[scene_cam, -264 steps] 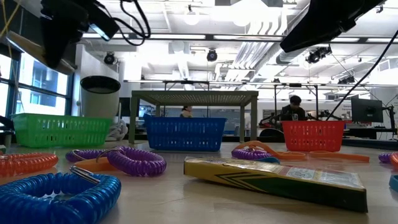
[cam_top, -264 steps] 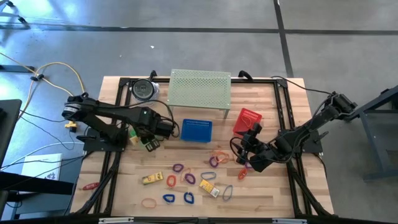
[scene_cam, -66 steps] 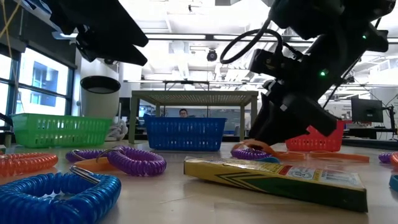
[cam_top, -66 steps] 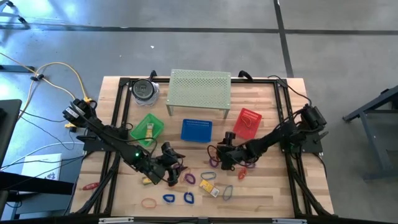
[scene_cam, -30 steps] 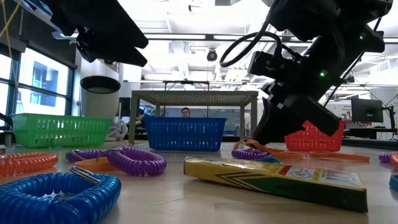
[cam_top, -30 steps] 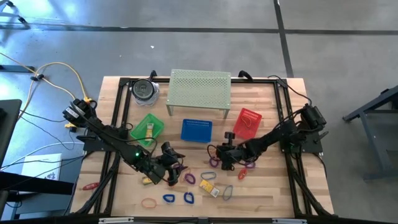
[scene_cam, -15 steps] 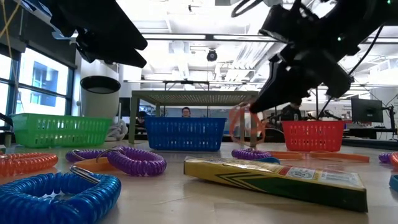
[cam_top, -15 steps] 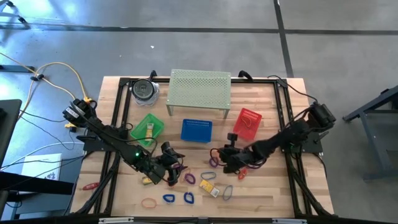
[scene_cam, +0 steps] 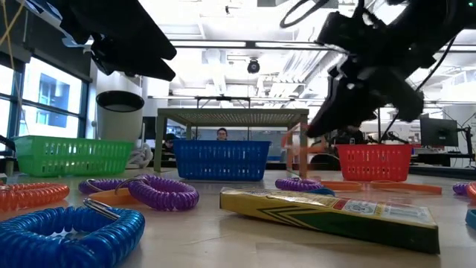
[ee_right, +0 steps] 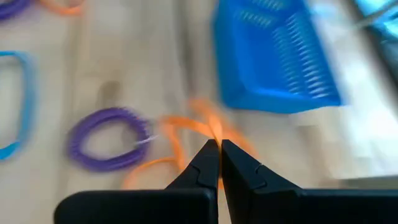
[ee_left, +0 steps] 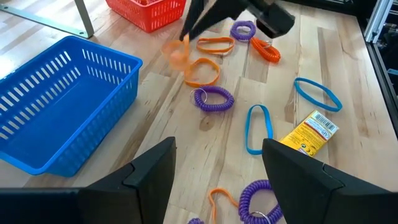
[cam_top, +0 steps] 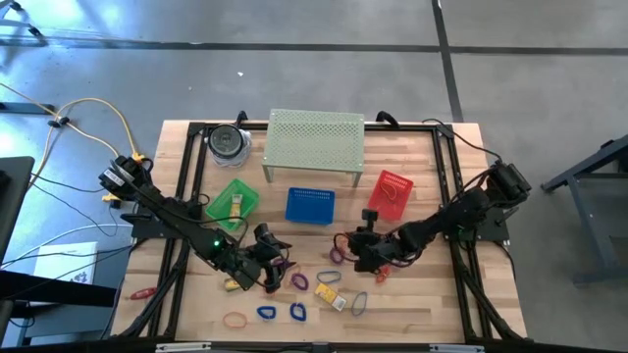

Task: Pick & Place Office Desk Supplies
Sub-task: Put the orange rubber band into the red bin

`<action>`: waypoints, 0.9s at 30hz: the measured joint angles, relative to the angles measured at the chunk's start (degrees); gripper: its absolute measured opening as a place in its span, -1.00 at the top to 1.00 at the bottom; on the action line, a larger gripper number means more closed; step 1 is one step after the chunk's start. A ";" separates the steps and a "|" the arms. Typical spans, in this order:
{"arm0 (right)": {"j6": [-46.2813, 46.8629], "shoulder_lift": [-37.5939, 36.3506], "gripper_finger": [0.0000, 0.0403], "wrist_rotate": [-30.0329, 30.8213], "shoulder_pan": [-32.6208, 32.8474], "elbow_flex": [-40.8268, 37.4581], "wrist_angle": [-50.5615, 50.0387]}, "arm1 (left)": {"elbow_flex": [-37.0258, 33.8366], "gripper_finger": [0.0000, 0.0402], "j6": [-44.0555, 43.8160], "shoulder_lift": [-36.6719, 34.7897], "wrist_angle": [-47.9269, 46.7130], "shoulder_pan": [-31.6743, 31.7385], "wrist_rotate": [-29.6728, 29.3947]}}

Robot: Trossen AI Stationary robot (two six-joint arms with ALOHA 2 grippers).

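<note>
Changed since last frame: right gripper (ee_right: 219, 144) clamped on orange band (ee_left: 179, 52), left gripper (ee_left: 217, 163) apart near purple coil (ee_left: 213, 98); most supplies remain unsorted.

My black right gripper (ee_right: 219, 149) pinches a thin orange band (ee_right: 186, 127) over pale wood. Beside it lies a purple coil loop (ee_right: 107, 138), a light-blue flat loop (ee_right: 15, 102), and a blue slatted basket (ee_right: 273, 56). Farther off sit a red basket (cam_top: 391, 192), a green basket (cam_top: 232, 203), and a yellow printed box (ee_left: 309, 132).
</note>
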 joint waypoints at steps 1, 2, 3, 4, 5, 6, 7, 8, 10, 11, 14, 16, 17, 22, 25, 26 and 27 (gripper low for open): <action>-0.59 0.00 0.98 -3.80 -0.21 0.00 0.13 | 0.00 -0.16 0.00 0.00 -0.01 0.00 0.00; -0.92 0.00 0.98 -6.27 -0.24 0.00 0.38 | -0.02 -0.16 0.00 0.00 -0.02 0.00 0.00; -0.79 0.01 0.98 -6.15 -0.18 0.00 0.46 | -0.02 -0.16 0.01 0.00 -0.02 0.00 0.00; -0.08 0.00 0.98 -4.04 -0.09 0.00 0.13 | -0.02 -0.16 0.08 0.00 -0.02 0.00 0.00; 0.62 0.00 0.98 -1.23 -0.08 0.00 -0.43 | 0.00 -0.16 0.35 0.00 -0.01 -0.01 0.00; 0.84 0.00 0.98 1.10 -0.19 0.00 -1.18 | -0.02 -0.16 0.42 0.00 -0.01 0.00 0.00; 0.88 0.00 0.98 2.84 -0.28 -0.03 -1.78 | -0.02 -0.16 0.42 0.00 -0.02 -0.02 0.00; 0.95 0.02 0.98 4.02 -0.37 -0.07 -1.74 | -0.02 -0.16 0.42 0.00 0.00 0.00 0.00; 1.48 -0.14 0.98 6.17 -0.20 -0.07 -1.64 | -0.02 -0.16 0.44 0.00 -0.02 -0.02 0.00; 1.82 -0.23 0.98 7.50 -0.03 -0.05 -1.75 | -0.02 -0.16 0.44 0.00 -0.01 -0.02 0.00; 2.10 -1.45 0.98 14.23 1.01 -0.04 -3.90 | -0.02 -0.16 0.47 0.00 -0.02 -0.02 0.00; 2.82 -3.11 0.98 19.98 1.97 -0.04 -5.39 | -0.02 -0.16 0.47 0.00 -0.12 -0.01 0.00; 3.75 -4.16 0.98 22.66 2.63 -0.04 -6.83 | -0.02 -0.16 0.47 0.00 -0.19 -0.02 0.00; 10.71 -10.42 0.98 33.71 5.38 -0.02 -14.89 | -0.02 -0.16 0.45 0.00 -0.46 -0.02 0.01; 16.81 -13.68 0.98 37.95 6.52 0.02 -21.49 | -0.02 -0.16 0.44 0.62 -0.39 -0.02 -0.01; 19.26 -14.51 0.98 38.76 6.86 0.02 -24.08 | -0.02 -0.16 0.38 0.96 -0.40 -0.02 0.01; 21.82 -15.33 0.98 39.52 7.09 0.02 -26.60 | -0.02 -0.16 0.33 1.43 -0.40 -0.02 0.01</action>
